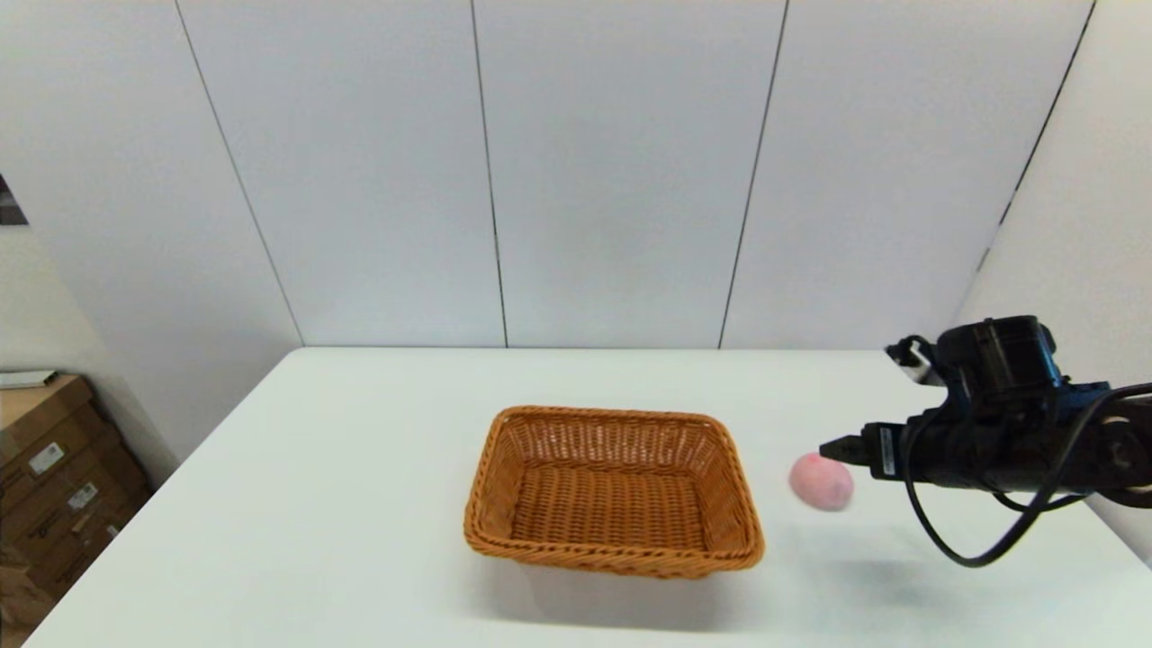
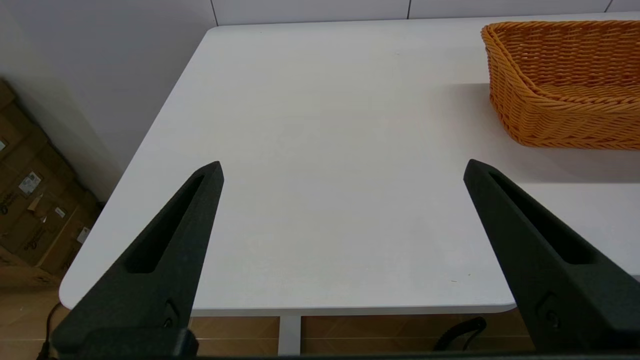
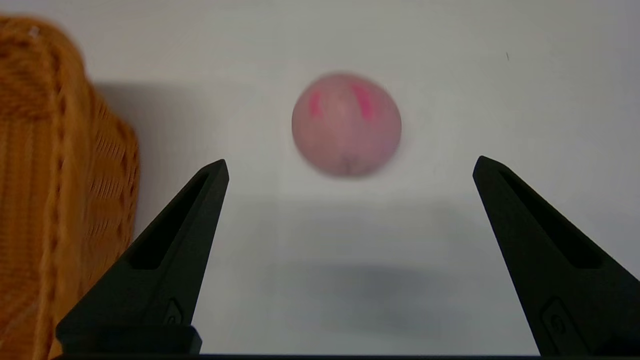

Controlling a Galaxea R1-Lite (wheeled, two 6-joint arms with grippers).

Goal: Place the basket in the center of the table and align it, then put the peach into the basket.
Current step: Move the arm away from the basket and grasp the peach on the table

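Observation:
The orange-brown woven basket (image 1: 614, 490) (image 2: 565, 82) (image 3: 55, 200) sits empty near the middle of the white table (image 1: 360, 468). The pale pink peach (image 1: 821, 482) (image 3: 346, 124) lies on the table just right of the basket, apart from it. My right gripper (image 1: 832, 447) (image 3: 350, 165) hovers above the table to the right of the peach, open, its fingers pointing at the fruit and holding nothing. The peach sits a little beyond the fingertips (image 3: 220, 167). My left gripper (image 2: 342, 167) is open over the table's near left part, out of the head view.
Cardboard boxes (image 1: 54, 459) (image 2: 30, 200) stand on the floor left of the table. The table's front edge (image 2: 300, 307) lies just under my left gripper. A white panelled wall runs behind the table.

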